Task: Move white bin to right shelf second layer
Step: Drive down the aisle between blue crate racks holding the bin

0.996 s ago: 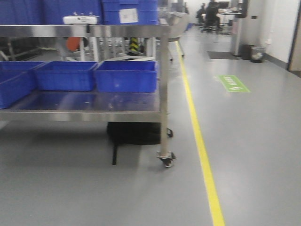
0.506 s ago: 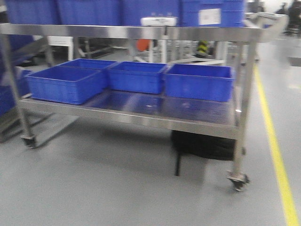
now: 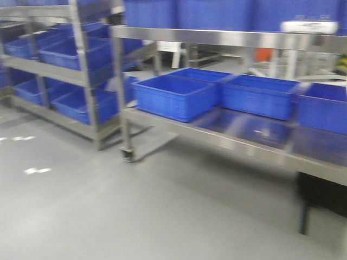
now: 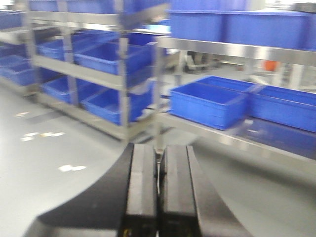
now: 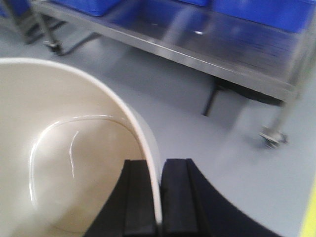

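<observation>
The white bin (image 5: 64, 163) is a cream, smooth, rounded tub that fills the left of the right wrist view, seen from above into its empty inside. My right gripper (image 5: 159, 164) is shut on the bin's rim, one finger inside and one outside, and holds it above the grey floor. My left gripper (image 4: 159, 148) is shut and empty, held above the floor and facing the racks. No shelf level with white rollers can be made out in any view. Neither gripper shows in the front view.
A wheeled steel cart (image 3: 227, 37) with blue crates (image 3: 173, 95) on its lower level stands ahead to the right, and its caster (image 5: 271, 136) shows in the right wrist view. A steel rack (image 3: 81, 76) of tilted levels holding blue crates stands at the left. Grey floor lies in front.
The front view has swung left: the cart has slid to the right of the frame, the yellow floor line has left view, and the rack at the left has come in.
</observation>
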`<state>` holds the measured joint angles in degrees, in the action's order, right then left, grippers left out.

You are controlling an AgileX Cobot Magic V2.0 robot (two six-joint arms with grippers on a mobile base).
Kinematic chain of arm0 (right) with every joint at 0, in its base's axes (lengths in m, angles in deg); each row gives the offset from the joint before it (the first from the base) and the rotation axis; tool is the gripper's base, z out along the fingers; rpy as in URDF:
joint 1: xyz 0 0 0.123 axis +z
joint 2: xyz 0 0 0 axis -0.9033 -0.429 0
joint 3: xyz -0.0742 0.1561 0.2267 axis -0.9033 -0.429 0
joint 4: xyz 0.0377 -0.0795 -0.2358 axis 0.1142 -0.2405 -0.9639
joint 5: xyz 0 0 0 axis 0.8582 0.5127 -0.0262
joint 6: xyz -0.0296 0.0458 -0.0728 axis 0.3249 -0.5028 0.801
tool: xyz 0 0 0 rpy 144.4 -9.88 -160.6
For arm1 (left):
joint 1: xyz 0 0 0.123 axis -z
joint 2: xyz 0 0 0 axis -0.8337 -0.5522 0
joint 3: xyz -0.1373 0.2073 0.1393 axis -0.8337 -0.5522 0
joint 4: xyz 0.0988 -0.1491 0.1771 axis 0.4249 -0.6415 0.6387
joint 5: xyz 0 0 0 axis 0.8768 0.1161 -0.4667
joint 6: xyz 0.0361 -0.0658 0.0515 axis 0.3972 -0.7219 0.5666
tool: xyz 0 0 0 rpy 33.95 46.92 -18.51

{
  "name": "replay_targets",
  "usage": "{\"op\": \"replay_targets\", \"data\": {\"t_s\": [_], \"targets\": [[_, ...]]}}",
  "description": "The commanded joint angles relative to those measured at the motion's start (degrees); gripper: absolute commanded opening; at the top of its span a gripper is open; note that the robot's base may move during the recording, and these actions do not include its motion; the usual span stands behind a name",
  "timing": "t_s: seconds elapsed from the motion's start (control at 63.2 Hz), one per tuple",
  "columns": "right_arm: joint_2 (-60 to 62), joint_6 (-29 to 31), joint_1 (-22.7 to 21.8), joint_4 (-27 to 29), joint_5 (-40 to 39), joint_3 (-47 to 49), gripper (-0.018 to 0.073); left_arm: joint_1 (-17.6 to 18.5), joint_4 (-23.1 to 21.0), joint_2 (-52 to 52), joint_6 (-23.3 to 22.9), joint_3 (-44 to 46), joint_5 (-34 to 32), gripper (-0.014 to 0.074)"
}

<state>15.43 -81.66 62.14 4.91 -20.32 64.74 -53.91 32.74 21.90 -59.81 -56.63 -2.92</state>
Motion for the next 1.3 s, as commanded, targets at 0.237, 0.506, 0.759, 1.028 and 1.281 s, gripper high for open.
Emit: {"op": "replay_targets", "data": {"t_s": [0.237,0.506,0.759,1.028,1.281], "targets": [[-0.09,-0.27,0.09,-0.23,-5.44,1.67,0.0055,0.41,-0.3,0.87,-0.3,-1.56,-4.77,0.0085],[-0.09,-0.27,0.09,-0.23,-5.44,1.67,0.0055,0.41,-0.3,0.87,-0.3,-1.56,-4.77,0.0085],[-0.09,-0.27,0.09,-0.23,-5.44,1.67,0.0055,0.41,-0.3,0.87,-0.3,-1.56,-4.77,0.0085],[-0.09,-0.27,0.09,-0.23,-5.44,1.67,0.0055,0.41,-0.3,0.87,-0.3,-1.56,-4.77,0.0085],[-0.09,-0.27,0.09,-0.23,-5.44,1.67,0.0055,0.41,-0.3,0.87,-0.3,-1.56,-4.77,0.0085]]}}
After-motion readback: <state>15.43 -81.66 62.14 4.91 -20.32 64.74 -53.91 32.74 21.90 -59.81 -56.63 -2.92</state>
